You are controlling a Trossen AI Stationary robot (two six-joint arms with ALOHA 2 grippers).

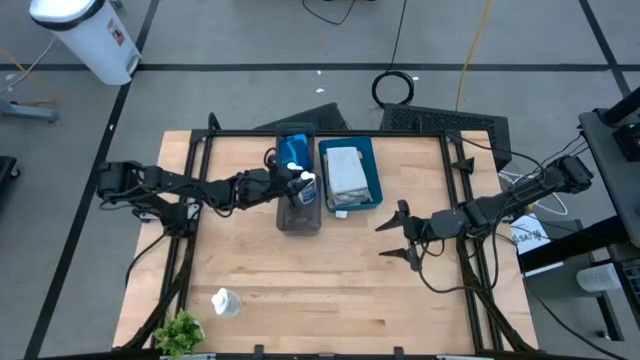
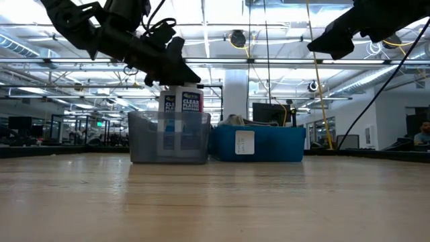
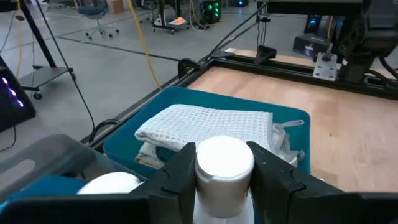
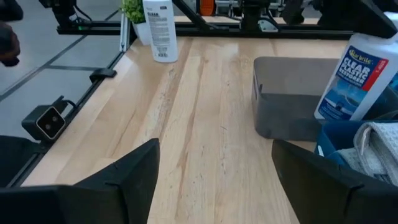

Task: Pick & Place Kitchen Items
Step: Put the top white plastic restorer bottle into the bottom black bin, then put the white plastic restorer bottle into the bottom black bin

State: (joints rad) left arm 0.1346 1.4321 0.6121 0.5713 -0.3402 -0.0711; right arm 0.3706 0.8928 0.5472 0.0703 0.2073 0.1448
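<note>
- While the left gripper (image 1: 300, 186) reaches over the grey tray (image 1: 298, 218), its fingers (image 3: 183, 171) are clamped on the cap of a white bottle (image 3: 224, 168) with blue marks, held upright inside that tray.
- Beside that bottle, toward 12 o'clock in the same tray, a bright-blue sponge (image 1: 293, 150) lies.
- At the grey tray's 3 o'clock, touching it, stands the teal tray (image 1: 371, 160) holding a folded grey cloth (image 1: 345, 170).
- Toward 4 o'clock from the trays, the right gripper (image 1: 398, 238) hovers above bare table (image 1: 330, 300) with its jaws spread wide, holding nothing.
- At about 7 o'clock on the table, a second white bottle (image 1: 226, 301) stands near the front edge, with the green plant (image 1: 179, 331) just beside it at the corner.
</note>
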